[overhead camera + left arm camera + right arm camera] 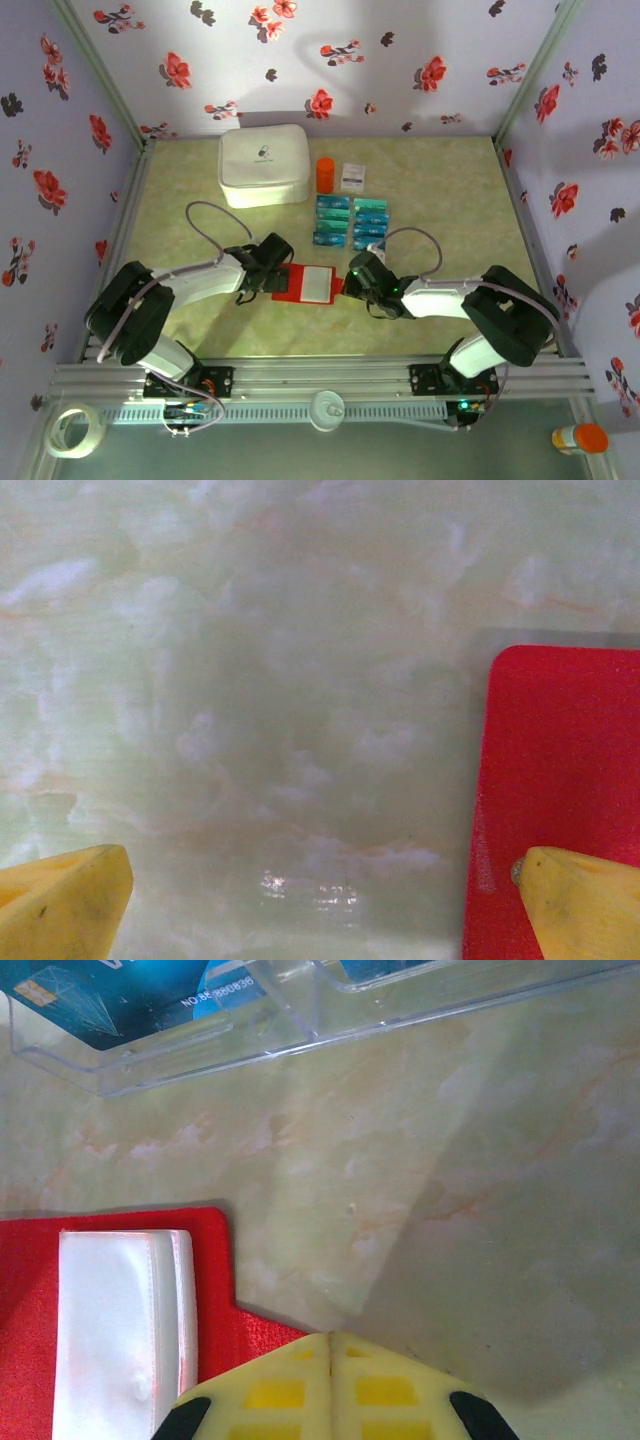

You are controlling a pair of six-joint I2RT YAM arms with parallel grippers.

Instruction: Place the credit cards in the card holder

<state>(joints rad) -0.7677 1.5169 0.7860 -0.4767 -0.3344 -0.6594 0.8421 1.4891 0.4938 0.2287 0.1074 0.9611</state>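
Yellow fingertips set wide apart mark the left gripper (320, 908), which holds nothing. In its wrist view one tip hangs over the marbled pale-green table (250, 680), and the other lies over the left edge of the card holder (565, 770), a bright-red wallet. I cannot tell whether that tip touches the red surface.

The right gripper (330, 1385) has its yellow pads pressed together, with only a thin seam between them. Its tip sits over the wallet's opposite red edge. It is unclear whether it pinches that edge or merely rests on it.

From above, the wallet lies open and flat between the two grippers, toward the near middle of the table. Its pale clear pockets (120, 1330) face up, just beside the right gripper's tip.

The credit cards (350, 220), teal and blue, lie in two short columns just beyond the wallet, on the side away from the arm bases and apart from both grippers. In the right wrist view one blue card rests inside a clear plastic tray (250, 1040).

Farther back stand an orange cylinder (325, 175) and a small white packet (352, 177). A large white zip case (263, 165) sits to their left.
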